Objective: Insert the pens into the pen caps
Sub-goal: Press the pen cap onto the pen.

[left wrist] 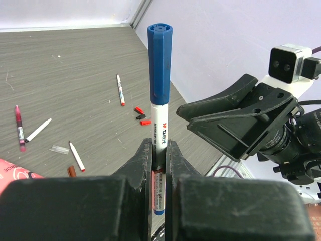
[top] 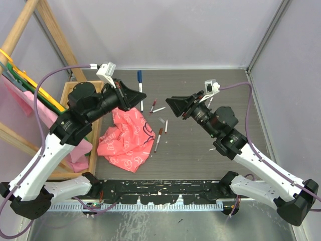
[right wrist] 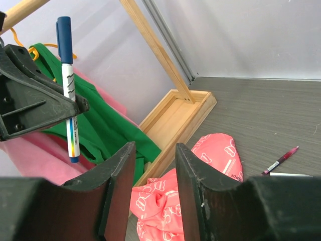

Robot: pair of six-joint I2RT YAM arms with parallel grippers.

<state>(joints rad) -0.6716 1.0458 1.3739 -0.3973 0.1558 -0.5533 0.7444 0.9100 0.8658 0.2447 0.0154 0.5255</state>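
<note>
The left end effector (left wrist: pixel 159 148) pinches a white pen (left wrist: pixel 159 123) low on its barrel and holds it upright above the bench (left wrist: pixel 75 55), with a blue cap (left wrist: pixel 160 60) on the upper end. The right end effector (right wrist: pixel 154 150) faces it from near, with its fingers spread and nothing between them. The cap seems to sit fully on the barrel, but from these views I cannot be sure it is pressed home. To do this step well, the right fingers should close on the cap and push straight along the axis of the pen, while the left grip stays firm. A sideways push could tilt the pen. Loose pens (left wrist: pixel 120 90) and red caps (left wrist: pixel 145 122) lie on the bench beyond.
</note>
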